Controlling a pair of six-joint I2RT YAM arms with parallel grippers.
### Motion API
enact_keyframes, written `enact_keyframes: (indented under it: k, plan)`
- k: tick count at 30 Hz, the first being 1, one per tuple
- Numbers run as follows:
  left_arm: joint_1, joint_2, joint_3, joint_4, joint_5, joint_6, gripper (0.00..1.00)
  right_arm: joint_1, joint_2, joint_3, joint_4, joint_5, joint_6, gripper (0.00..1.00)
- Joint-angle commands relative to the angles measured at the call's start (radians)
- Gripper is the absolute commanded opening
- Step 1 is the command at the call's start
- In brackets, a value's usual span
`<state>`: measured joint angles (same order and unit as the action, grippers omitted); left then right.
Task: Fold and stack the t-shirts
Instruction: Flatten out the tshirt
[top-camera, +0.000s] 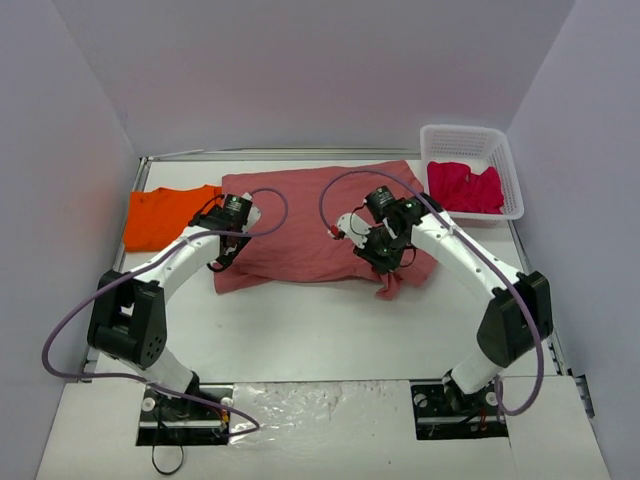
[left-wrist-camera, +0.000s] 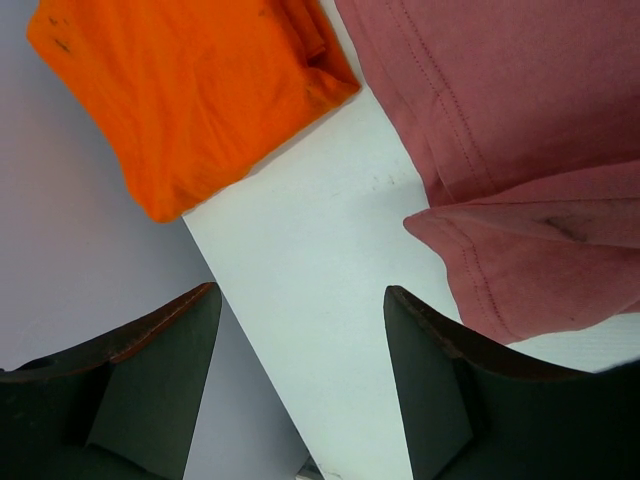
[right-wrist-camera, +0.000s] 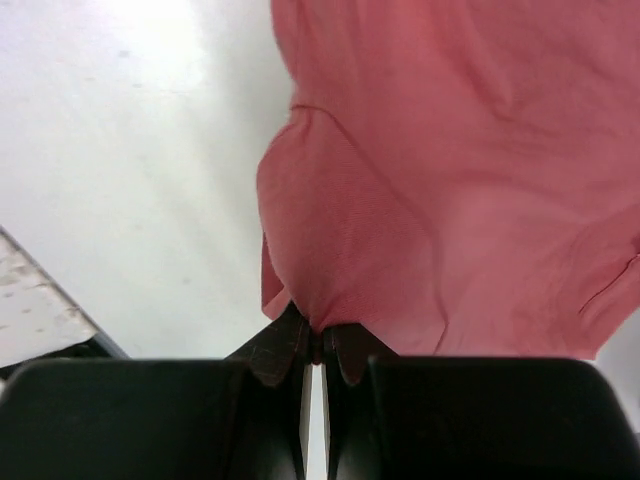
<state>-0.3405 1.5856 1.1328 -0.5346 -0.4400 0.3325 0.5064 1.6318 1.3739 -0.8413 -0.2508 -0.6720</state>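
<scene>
Two arms, two hands. Right hand (right-wrist-camera: 313, 345): fingers together, clamped on near-right edge of brick-red t-shirt (top-camera: 300, 235), cloth bunched at grip. Left hand (left-wrist-camera: 300, 300): fingers apart, nothing between them, over bare table (top-camera: 330, 320) between brick-red t-shirt's left corner and orange t-shirt (top-camera: 165, 215). Three t-shirts: brick-red spread mid-table; orange flat at far left, just beside it; crimson-pink t-shirt (top-camera: 465, 187) crumpled inside one white basket (top-camera: 460, 140), far right.
</scene>
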Motion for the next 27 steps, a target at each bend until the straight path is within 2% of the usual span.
enact_keyframes:
  k: [1, 7, 14, 15, 16, 18, 19, 20, 25, 27]
  plan:
    - [0.0, -0.056, 0.018, -0.022, 0.001, -0.007, 0.65, 0.073, -0.071, -0.051, -0.113, 0.005, 0.069, 0.0]
    - [-0.008, -0.055, 0.001, -0.021, 0.001, -0.009, 0.65, 0.106, -0.107, -0.151, -0.163, -0.011, 0.063, 0.0]
    - [-0.015, -0.026, 0.004, -0.016, -0.008, -0.006, 0.65, 0.121, -0.105, -0.182, -0.251, -0.107, -0.021, 0.0]
    - [-0.018, -0.021, 0.004, -0.016, -0.006, -0.006, 0.65, 0.119, -0.102, -0.182, -0.249, -0.11, -0.026, 0.08]
    - [-0.022, -0.012, 0.004, -0.015, -0.011, -0.004, 0.65, 0.119, -0.099, -0.182, -0.251, -0.122, -0.034, 0.28]
    - [-0.028, 0.002, 0.007, -0.013, -0.014, -0.003, 0.65, 0.119, -0.081, -0.185, -0.254, -0.136, -0.04, 0.38]
    - [-0.031, 0.005, 0.007, -0.013, -0.014, -0.001, 0.65, 0.119, -0.076, -0.187, -0.252, -0.139, -0.046, 0.53]
    - [-0.034, 0.007, 0.007, -0.011, -0.02, 0.0, 0.65, 0.119, -0.066, -0.19, -0.249, -0.133, -0.044, 0.59]
    - [-0.045, 0.014, 0.008, -0.007, -0.02, 0.003, 0.65, 0.069, -0.101, -0.115, -0.2, -0.062, -0.002, 0.61]
    - [-0.048, 0.016, 0.007, -0.007, -0.02, 0.002, 0.65, 0.037, -0.115, -0.09, -0.164, -0.022, 0.023, 0.55]
